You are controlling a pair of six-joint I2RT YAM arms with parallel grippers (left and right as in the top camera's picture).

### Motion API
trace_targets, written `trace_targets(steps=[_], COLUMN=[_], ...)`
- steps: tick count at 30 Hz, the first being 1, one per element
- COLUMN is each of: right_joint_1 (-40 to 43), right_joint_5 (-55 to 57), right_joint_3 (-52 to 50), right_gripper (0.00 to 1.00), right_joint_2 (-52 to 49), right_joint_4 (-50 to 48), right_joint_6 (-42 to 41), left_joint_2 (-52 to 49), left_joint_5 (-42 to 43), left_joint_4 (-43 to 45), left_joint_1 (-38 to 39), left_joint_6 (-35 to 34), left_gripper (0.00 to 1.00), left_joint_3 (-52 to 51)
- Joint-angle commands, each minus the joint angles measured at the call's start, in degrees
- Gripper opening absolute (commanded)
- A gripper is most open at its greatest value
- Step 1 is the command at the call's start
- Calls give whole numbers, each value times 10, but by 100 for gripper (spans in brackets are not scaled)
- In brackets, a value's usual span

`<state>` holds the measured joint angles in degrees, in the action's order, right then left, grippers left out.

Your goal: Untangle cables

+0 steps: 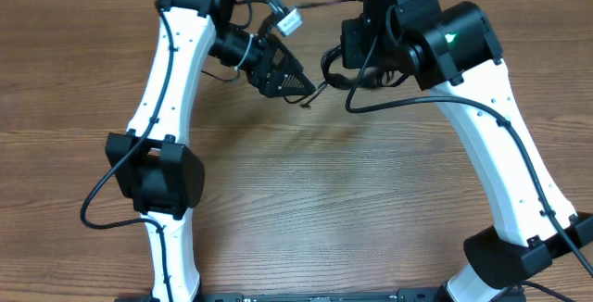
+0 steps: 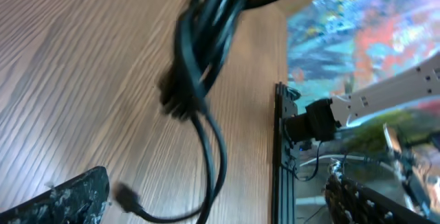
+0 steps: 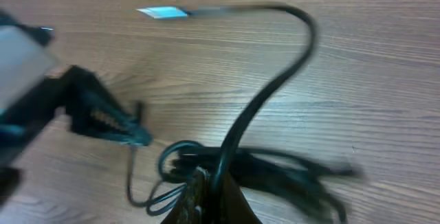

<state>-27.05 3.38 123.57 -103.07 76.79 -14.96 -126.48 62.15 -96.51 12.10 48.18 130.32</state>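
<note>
The cables form a dark bundle held high above the wooden table, with my right gripper shut on it. One strand arcs up to a pale tagged end. In the overhead view the bundle hangs between the two grippers, and a thin strand with a small plug trails toward my left gripper. That gripper is open. In the left wrist view its fingers flank a loose plug without touching it, and the bundle hangs beyond.
The wooden table fills the scene. A black rail runs along its front edge. Both white arms rise from the near edge and lean toward the back, trailing thicker black wires.
</note>
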Motion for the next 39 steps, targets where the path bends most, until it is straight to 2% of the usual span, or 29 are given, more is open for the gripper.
trace_targets(steps=[1, 3, 5, 7, 13, 16, 17, 18, 19, 21, 25, 32, 39], right_joint_1=[-2, -2, -2, -2, -2, -2, -2, -2, -2, -2, 4, 29, 34], right_joint_5=[-5, -5, -8, -11, -22, -31, -31, -31, -31, -31, -30, -45, -50], right_joint_3=[22, 22, 22, 22, 22, 22, 22, 22, 22, 22, 22, 22, 22], right_gripper=[4, 4, 4, 4, 4, 4, 4, 4, 4, 4, 4, 4, 4], right_joint_2=[34, 35, 36, 37, 38, 37, 38, 37, 38, 37, 38, 38, 38], right_joint_4=[2, 3, 3, 3, 7, 9, 9, 9, 10, 12, 24, 24, 14], right_joint_6=[4, 5, 4, 4, 4, 4, 4, 4, 4, 5, 5, 5, 5], left_joint_2=[0, 0, 0, 0, 0, 0, 0, 0, 0, 0, 4, 37, 89], left_joint_5=[44, 46, 49, 49, 0, -20, -23, -24, -24, -28, -105, -109, -179], left_joint_4=[-2, 5, 22, 63, 189, 241, 250, 258, 265, 268, 254, 200, 132], left_joint_1=[21, 28, 34, 38, 40, 42, 44, 45, 48, 50, 41, -30, -110], left_joint_6=[92, 99, 85, 17, -172, -240, -249, -256, -261, -268, -306, -306, -307], left_gripper=[100, 98, 89, 75, 67, 64, 59, 51, 6, 4, 4, 4, 4], left_joint_3=[-2, -2, -2, -2, -2, -2, -2, -2, -2, -2, -2, -2, -2])
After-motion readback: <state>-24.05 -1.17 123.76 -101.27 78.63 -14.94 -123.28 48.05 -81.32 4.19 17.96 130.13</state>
